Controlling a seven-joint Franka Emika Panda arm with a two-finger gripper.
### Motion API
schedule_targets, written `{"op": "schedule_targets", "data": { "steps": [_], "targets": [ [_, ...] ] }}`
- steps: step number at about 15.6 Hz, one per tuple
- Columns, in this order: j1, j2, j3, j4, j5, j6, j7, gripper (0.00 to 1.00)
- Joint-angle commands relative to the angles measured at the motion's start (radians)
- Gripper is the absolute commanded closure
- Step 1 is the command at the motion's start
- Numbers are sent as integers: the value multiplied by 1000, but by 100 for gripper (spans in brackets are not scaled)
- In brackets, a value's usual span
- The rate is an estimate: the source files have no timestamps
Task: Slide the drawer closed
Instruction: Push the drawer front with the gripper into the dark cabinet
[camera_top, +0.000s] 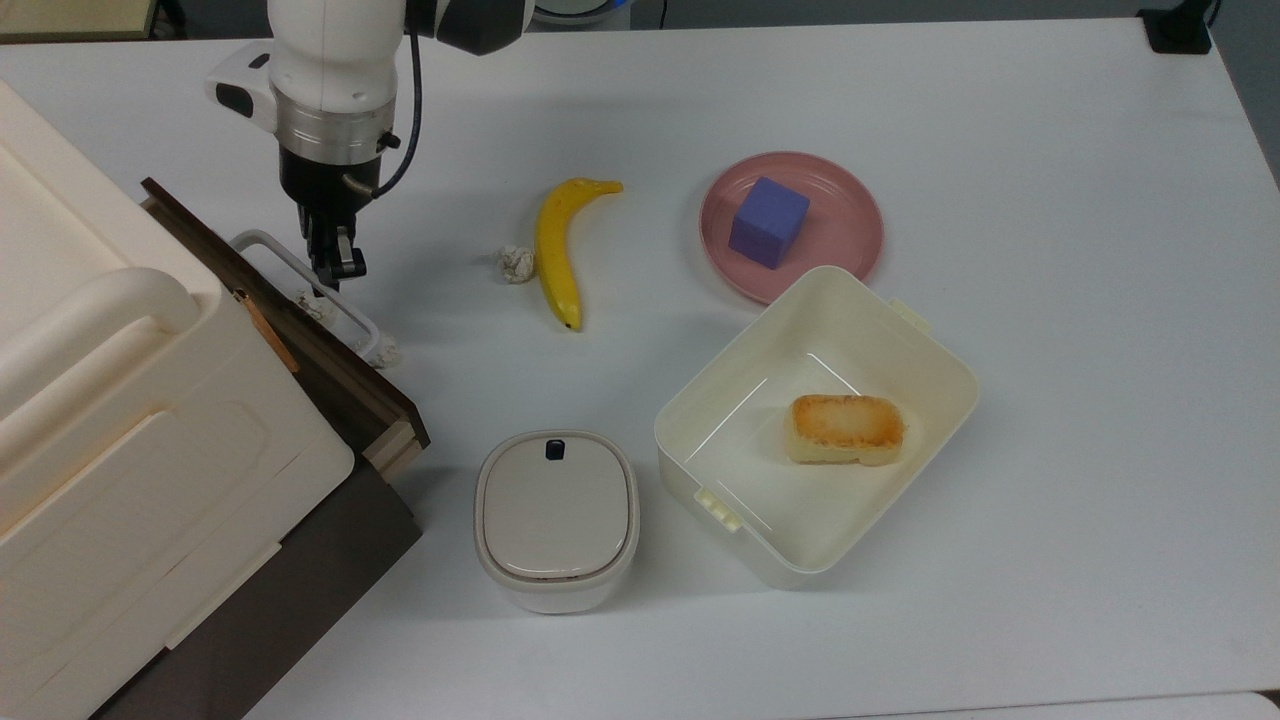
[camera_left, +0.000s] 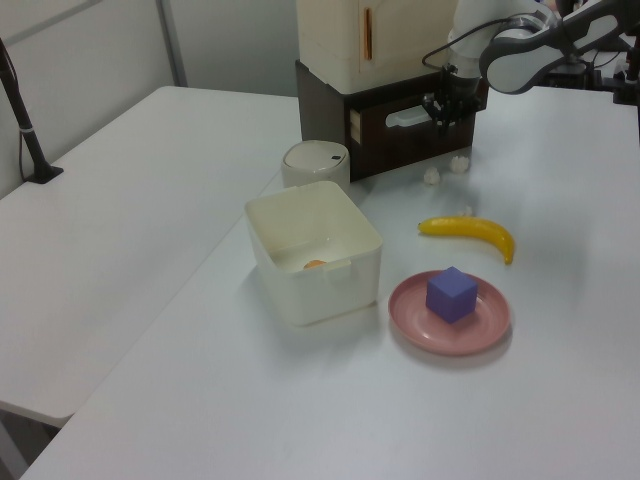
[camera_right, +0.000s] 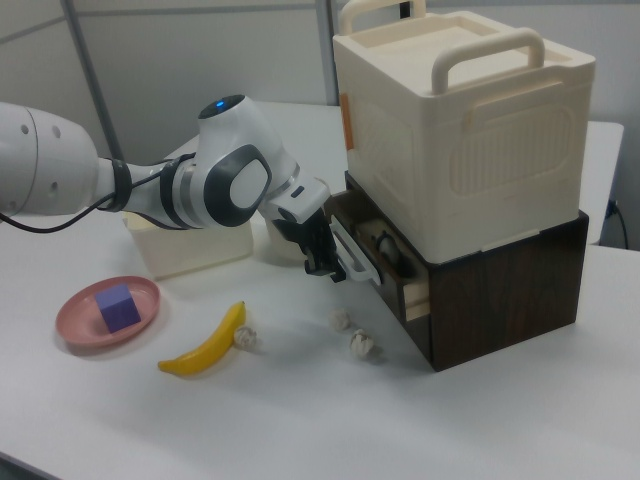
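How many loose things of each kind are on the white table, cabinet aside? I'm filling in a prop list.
banana: 1
toasted bread piece: 1
purple cube: 1
pink plate: 1
open cream box: 1
small lidded container: 1
crumpled white balls: 3
Total: 9

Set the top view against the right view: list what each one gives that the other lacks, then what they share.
Top view's own: the toasted bread lying inside the open cream box. Right view's own: the arm's elbow joint with a blue light, and the cream cabinet's nearer handle. Shared: the gripper at the white loop handle of the drawer, the banana, and the purple cube on the pink plate.
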Motion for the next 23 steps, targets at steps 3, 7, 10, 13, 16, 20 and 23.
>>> {"op": "schedule_targets", "data": {
  "steps": [3,7,10,13,16,20,23],
  "targets": [
    [-21,116,-17,102,-24,45,34,100],
    [-35,167,-17,167,-24,45,35,100],
    [-37,208,-17,219,-22,44,37,100],
    [-40,231,-17,250,-21,42,37,100],
    [-44,224,-17,244,-18,41,35,100],
    [-46,187,-17,222,-21,24,2,100],
    [-43,149,-10,208,-19,-69,-90,100]
  ]
}}
